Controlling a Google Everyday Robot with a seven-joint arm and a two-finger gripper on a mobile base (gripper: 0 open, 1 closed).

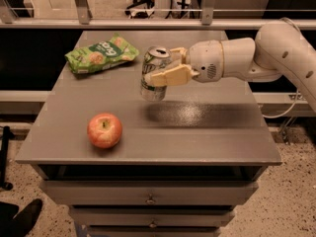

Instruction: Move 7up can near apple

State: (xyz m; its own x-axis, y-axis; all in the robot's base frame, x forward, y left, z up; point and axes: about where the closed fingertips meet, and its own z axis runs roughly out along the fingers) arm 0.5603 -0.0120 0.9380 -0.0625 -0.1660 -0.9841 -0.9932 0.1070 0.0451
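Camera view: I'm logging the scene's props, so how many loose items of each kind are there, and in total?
Drink cans: 1, the 7up can, held by the gripper above the table
Fruit: 1, the apple
Snack bags: 1, the green snack bag
Total: 3

grey table (pixel 207 132), apple (pixel 104 130), snack bag (pixel 101 53), gripper (pixel 161 66) above
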